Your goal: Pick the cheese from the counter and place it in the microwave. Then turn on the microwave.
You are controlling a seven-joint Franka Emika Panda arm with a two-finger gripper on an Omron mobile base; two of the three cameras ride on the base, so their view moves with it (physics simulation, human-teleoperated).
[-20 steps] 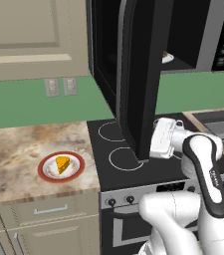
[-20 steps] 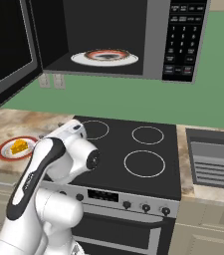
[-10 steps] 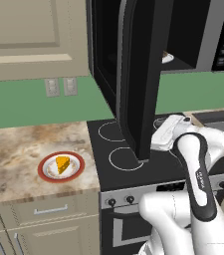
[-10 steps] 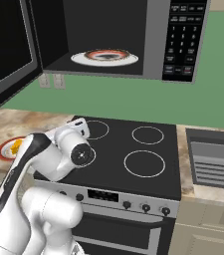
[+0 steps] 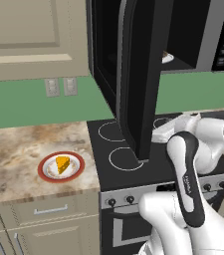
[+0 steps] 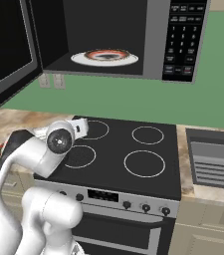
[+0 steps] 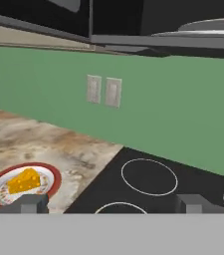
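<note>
The cheese (image 5: 62,164) sits on a round white plate (image 5: 48,171) with a red rim, on the counter (image 5: 14,149), just left of the black stove (image 5: 133,164); the microwave (image 6: 148,30) hangs above the stove with its door (image 5: 141,74) wide open, and a plate (image 6: 105,57) rests inside it; the gripper (image 7: 111,203) hangs low over the stove's left side, well apart from the cheese, its two fingers (image 7: 31,203) spread apart with nothing between them.

The cheese (image 5: 62,164) sits on a plate (image 5: 47,170) on the counter (image 5: 14,154), left of the stovetop (image 5: 133,159), microwave (image 6: 133,35) above.
</note>
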